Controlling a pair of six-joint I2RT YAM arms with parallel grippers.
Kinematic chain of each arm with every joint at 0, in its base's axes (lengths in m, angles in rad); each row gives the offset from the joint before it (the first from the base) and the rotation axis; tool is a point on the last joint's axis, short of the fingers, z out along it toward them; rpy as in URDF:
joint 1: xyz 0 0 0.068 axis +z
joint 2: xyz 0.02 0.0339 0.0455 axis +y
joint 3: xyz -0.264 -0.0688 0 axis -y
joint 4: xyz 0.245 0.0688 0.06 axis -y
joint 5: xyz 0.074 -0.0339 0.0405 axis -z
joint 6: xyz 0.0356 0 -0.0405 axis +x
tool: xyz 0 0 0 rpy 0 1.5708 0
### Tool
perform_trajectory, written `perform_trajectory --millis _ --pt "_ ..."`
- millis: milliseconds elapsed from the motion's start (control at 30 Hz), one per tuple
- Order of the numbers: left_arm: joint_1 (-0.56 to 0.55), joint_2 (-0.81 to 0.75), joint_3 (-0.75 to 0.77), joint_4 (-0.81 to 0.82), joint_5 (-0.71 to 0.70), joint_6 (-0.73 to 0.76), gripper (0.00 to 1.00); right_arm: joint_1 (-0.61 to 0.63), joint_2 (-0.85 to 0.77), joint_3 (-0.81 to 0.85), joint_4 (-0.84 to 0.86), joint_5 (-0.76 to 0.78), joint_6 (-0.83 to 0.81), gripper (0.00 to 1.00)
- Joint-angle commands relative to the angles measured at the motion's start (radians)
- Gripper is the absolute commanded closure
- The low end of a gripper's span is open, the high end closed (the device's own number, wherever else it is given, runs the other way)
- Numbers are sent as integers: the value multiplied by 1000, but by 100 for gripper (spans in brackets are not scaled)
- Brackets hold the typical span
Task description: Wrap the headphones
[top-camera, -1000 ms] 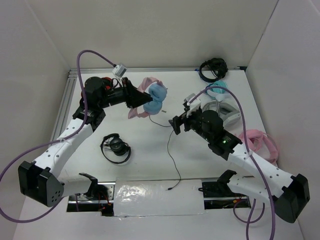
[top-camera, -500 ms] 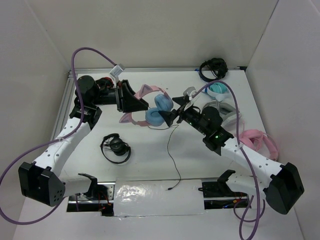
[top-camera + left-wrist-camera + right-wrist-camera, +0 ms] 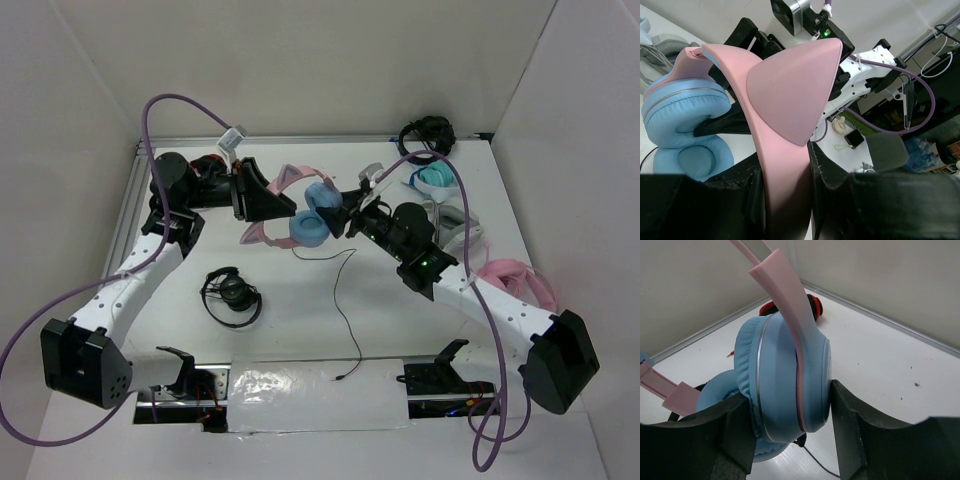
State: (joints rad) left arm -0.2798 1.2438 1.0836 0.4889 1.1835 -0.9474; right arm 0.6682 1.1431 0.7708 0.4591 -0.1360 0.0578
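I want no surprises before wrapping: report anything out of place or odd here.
The black cable of the headphones hangs loose, snaking across the table toward the near edge, not wound at all. They are gripped by the left gripper on the pink headband and the right gripper around a blue ear cup. Nothing looks damaged.

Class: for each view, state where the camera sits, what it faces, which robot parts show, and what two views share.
Top external: above and behind, looking down on the table; left arm and right arm show.
Left wrist: on left arm, facing the headphones, pink headband in the left tool.
Right wrist: on right arm, facing a blue ear cup in the right tool.
Wrist views share the blue ear cups.
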Motion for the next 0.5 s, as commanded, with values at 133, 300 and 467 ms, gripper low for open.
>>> perform_trajectory --millis 133,300,467 --pt "-4 12 2 112 25 -25 100 37 -8 74 20 116 22 90" --pt "-18 9 -8 108 10 -10 100 62 -3 91 -14 245 45 100" --pt "-24 8 24 -8 -27 85 24 71 -31 119 -98 321 65 100"
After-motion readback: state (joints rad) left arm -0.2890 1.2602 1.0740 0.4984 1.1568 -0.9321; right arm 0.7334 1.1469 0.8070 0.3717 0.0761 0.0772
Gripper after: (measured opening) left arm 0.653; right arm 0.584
